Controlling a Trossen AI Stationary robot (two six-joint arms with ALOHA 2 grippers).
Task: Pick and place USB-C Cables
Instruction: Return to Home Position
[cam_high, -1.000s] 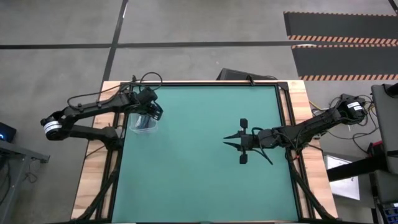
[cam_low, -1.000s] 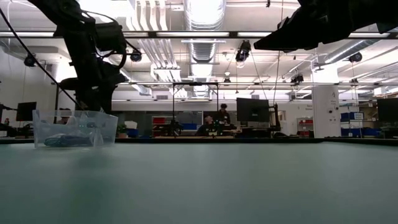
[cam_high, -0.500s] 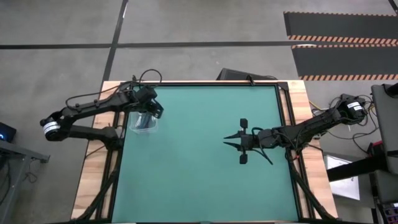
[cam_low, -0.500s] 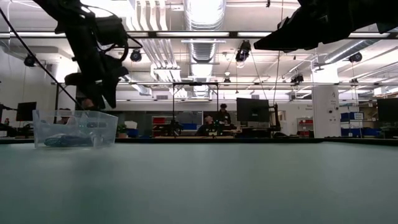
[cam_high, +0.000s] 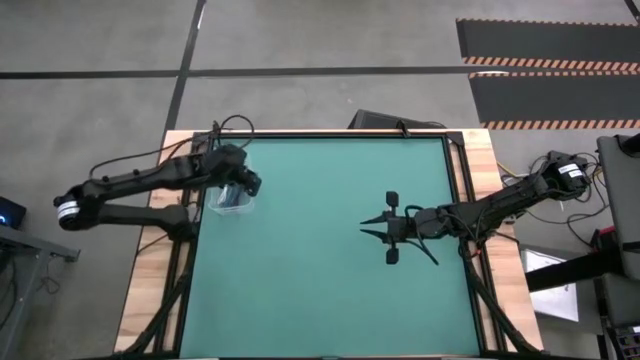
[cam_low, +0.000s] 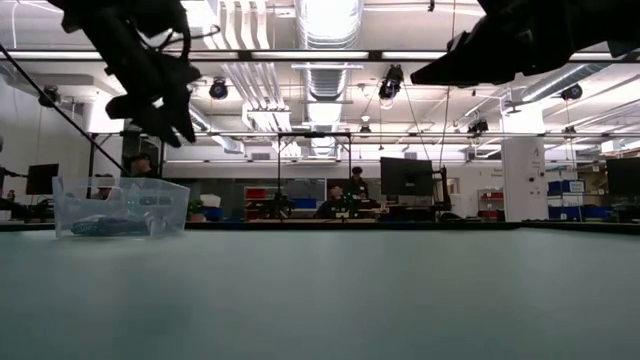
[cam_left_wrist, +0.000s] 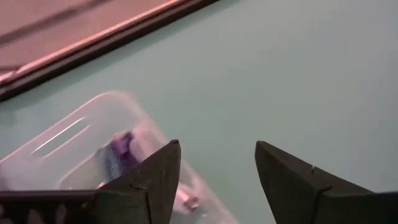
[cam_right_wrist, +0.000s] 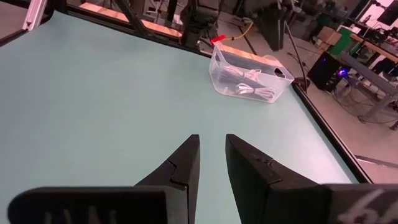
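Observation:
A clear plastic container (cam_high: 231, 201) stands by its base on the green mat near the table's far left corner. Cable bundles lie in it: white ones (cam_right_wrist: 247, 85) in the right wrist view, a bluish one (cam_left_wrist: 117, 154) in the left wrist view and low (cam_low: 100, 225) in the low view. I make out a dark bundle in the high view. My left gripper (cam_high: 247, 186) hangs open and empty above the container (cam_low: 120, 205), well above its rim (cam_low: 165, 120). My right gripper (cam_high: 366, 227) hovers over the mat's right half, with a narrow gap between its fingers (cam_right_wrist: 212, 146).
The green mat (cam_high: 320, 280) fills the table inside a dark frame, with wooden strips (cam_high: 150, 260) along the left and right sides. Bare mat lies between the container and my right gripper. Beyond the far edge is a workshop with desks and monitors (cam_low: 405, 180).
My left gripper has risen from just over the container to well above its rim, and its arm has swung a little toward the table's left. The container and the cables in it have stayed put.

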